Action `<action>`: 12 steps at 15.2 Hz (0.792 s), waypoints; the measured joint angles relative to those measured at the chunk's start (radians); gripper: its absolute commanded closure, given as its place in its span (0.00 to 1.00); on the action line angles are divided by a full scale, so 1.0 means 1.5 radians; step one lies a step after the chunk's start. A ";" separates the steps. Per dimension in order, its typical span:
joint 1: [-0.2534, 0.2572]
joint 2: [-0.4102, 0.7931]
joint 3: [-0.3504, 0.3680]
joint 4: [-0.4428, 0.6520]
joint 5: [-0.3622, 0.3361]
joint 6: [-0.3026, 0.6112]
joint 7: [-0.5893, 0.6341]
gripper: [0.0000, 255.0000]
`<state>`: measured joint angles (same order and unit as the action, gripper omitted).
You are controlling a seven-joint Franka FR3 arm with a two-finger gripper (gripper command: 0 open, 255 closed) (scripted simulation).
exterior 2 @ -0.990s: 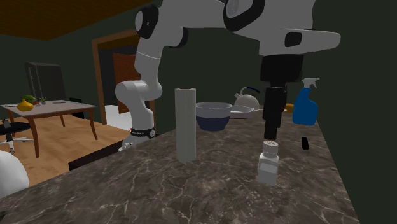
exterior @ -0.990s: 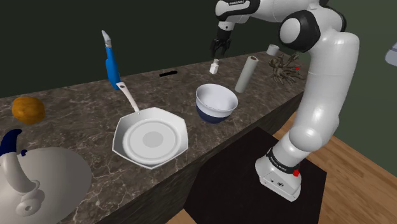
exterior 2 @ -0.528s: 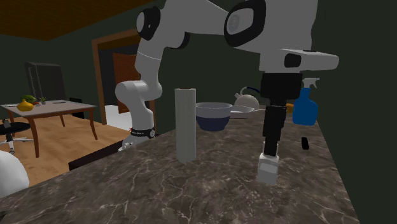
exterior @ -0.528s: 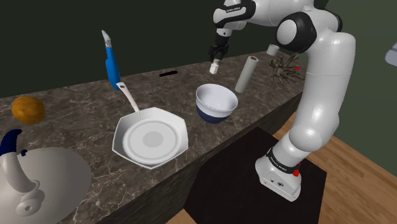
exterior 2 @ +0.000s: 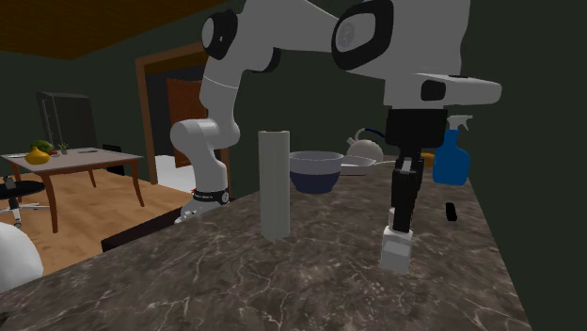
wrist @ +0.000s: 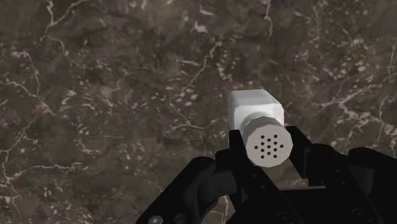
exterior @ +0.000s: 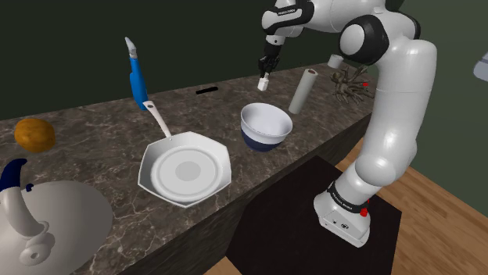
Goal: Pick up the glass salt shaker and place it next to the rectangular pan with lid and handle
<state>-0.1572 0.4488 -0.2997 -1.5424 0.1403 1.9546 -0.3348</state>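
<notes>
One salt shaker [exterior: 264,82], one pan [exterior: 185,169], one bowl [exterior: 266,125], one roll [exterior: 301,91], shaker upright on the counter [exterior: 94,141] at the bowl's twelve o'clock, long axis vertical, cap up, claw [exterior 2: 403,224] clamped around its cap.

Small print on the arm [exterior: 283,12] is too small to read.

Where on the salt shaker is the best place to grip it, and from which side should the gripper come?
Grip the salt shaker at its round cap, coming straight down from above. It stands upright on the counter, and the cap, narrower than the square white body, sits on top where the jaws can close on it.
</notes>
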 measured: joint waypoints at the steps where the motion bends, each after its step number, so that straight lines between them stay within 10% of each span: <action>1: 0.000 0.000 0.000 0.000 0.000 0.000 0.000 1.00; 12: 0.000 -0.007 -0.001 0.016 -0.003 -0.022 0.002 1.00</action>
<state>-0.1573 0.4389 -0.3016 -1.5183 0.1365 1.9211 -0.3321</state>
